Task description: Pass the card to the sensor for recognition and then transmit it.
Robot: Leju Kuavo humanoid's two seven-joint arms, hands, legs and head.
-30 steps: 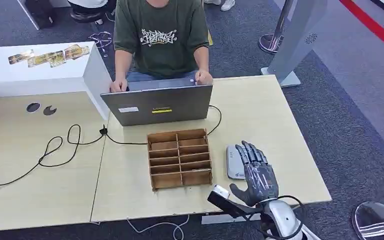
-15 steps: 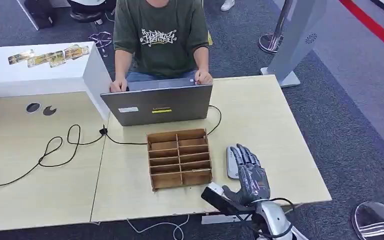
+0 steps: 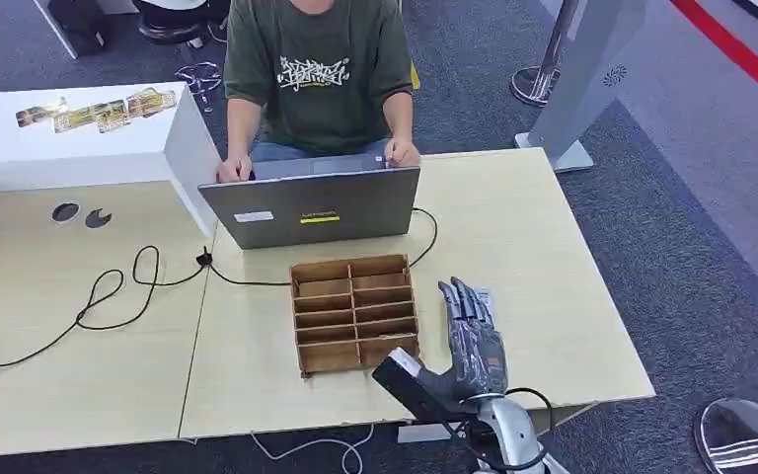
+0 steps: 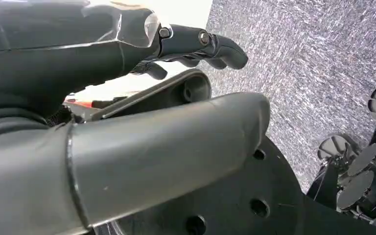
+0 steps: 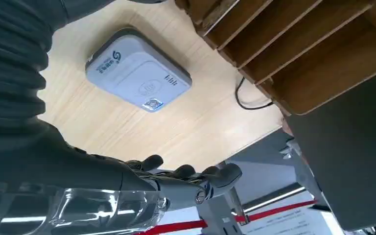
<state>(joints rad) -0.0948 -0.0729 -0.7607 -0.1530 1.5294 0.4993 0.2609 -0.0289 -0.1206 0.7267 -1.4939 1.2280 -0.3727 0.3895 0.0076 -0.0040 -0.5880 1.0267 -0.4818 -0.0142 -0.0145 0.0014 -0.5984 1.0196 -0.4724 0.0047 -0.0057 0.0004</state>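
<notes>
A light wooden table (image 3: 543,227), made of two tops joined side by side, carries a grey laptop (image 3: 311,205) at its far edge. A black cable (image 3: 118,296) trails across the left top. Near the front edge sits a wooden compartment box (image 3: 355,312), and just beside it toward the right edge lies a grey card sensor (image 5: 138,76).

Grey square sensor (image 5: 138,77) lies flat beside the wooden organizer (image 5: 293,46).

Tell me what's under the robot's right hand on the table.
The grey card sensor lies flat on the table beneath the right hand. The head view hides most of the sensor; the wrist view shows no card on it.
</notes>
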